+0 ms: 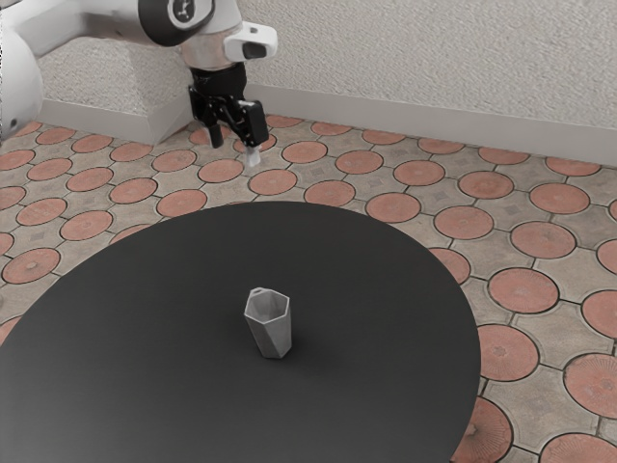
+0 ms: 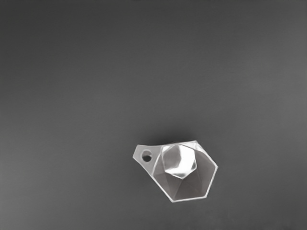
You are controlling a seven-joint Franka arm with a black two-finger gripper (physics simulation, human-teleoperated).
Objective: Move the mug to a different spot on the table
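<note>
Gripper [image 1: 234, 133] hangs high at the exterior view's upper left, fingers pointing down and parted, with nothing between them. You see the arm reaching in from that corner, its wrist bent downward. The grey faceted mug [image 1: 268, 324] stands upright near the middle of the dark round tabletop [image 1: 135, 328] (small handle tab on its far rim), well apart from the gripper.

Mug [image 1: 267, 323] upright on table [image 1: 135, 376]

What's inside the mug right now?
Nothing: the wrist view looks down into the mug and shows bare inner walls and its bottom. The table beneath its base is covered.
</note>
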